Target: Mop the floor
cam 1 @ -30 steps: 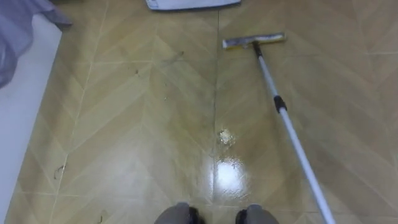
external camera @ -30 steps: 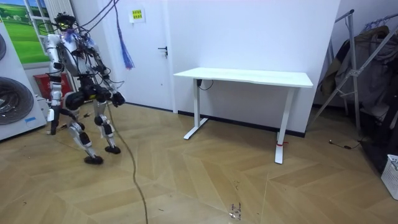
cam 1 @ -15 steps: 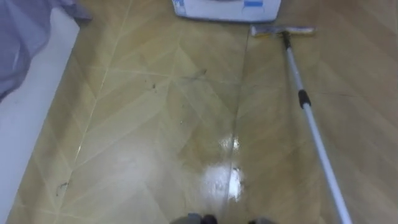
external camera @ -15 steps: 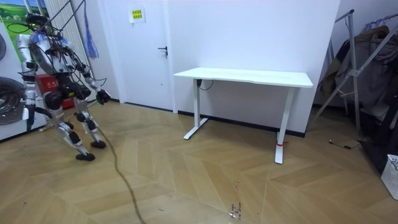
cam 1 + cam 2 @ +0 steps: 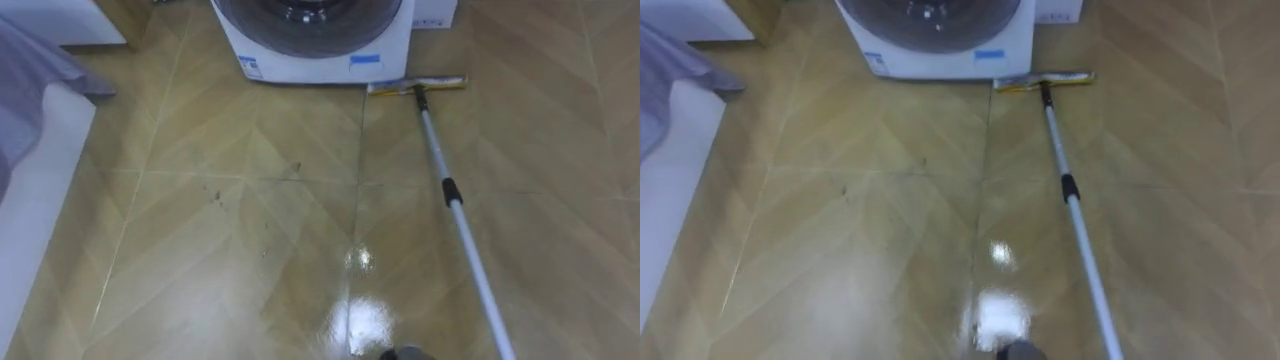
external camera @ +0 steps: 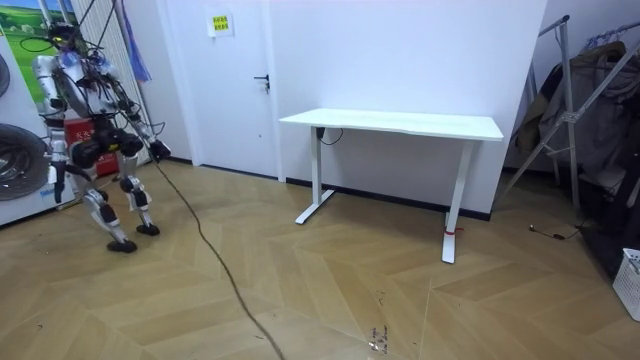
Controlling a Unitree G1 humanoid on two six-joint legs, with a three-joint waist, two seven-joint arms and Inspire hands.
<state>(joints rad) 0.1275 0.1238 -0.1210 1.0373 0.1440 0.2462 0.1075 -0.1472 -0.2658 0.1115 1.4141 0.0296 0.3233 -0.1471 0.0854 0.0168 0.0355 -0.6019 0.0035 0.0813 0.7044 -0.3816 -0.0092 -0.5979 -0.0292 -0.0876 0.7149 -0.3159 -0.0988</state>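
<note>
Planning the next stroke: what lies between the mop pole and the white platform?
Left of the mop pole, wood floor with dark specks, in both eye views.

Before you lies a wooden floor (image 5: 250, 230), smooth and glossy, catching a bright patch of glare. Your mop (image 5: 450, 190) has a pale, smooth metal pole with a black plastic collar. The washing machine (image 5: 320, 55) is shiny white; the grey cloth (image 5: 30, 90) looks soft and matt.
</note>
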